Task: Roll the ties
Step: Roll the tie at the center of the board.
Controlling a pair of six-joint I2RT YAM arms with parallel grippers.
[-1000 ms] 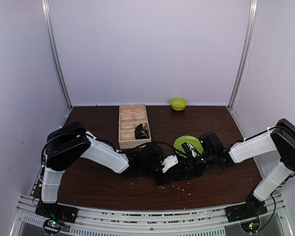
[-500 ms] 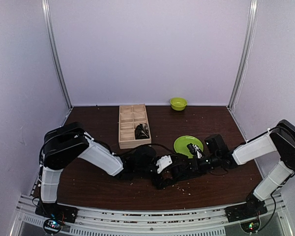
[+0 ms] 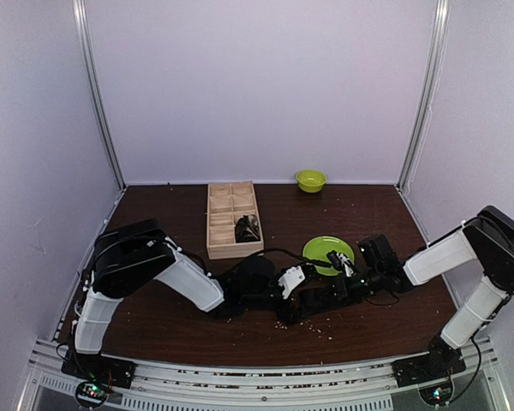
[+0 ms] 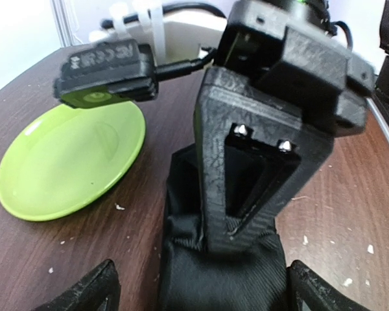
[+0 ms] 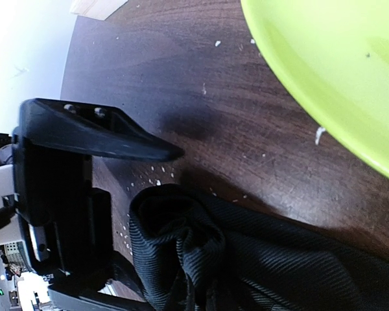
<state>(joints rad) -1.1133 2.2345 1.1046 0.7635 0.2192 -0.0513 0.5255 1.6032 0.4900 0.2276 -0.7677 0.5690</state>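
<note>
A black tie [image 4: 214,278] lies on the brown table, its end curled into a loose roll [image 5: 181,240]. My left gripper [image 4: 204,295] is open, its fingertips [image 4: 97,291] on either side of the tie. My right gripper [image 4: 246,181] comes from the opposite side with its tip down on the tie and looks shut on the fabric. In the top view the two grippers meet mid-table, left [image 3: 311,301] and right [image 3: 332,289], and the tie is mostly hidden under them. A second tie [image 3: 247,228] sits rolled in a box compartment.
A green plate [image 3: 327,251] lies just behind the grippers and shows in both wrist views [image 4: 71,162] [image 5: 337,78]. A wooden compartment box [image 3: 230,216] stands at back left. A green bowl [image 3: 310,180] sits by the back wall. Crumbs dot the table.
The left arm has shifted right, its elbow swinging inward. The right gripper has drawn back a little to the right. Both grippers stay together at the tie.
</note>
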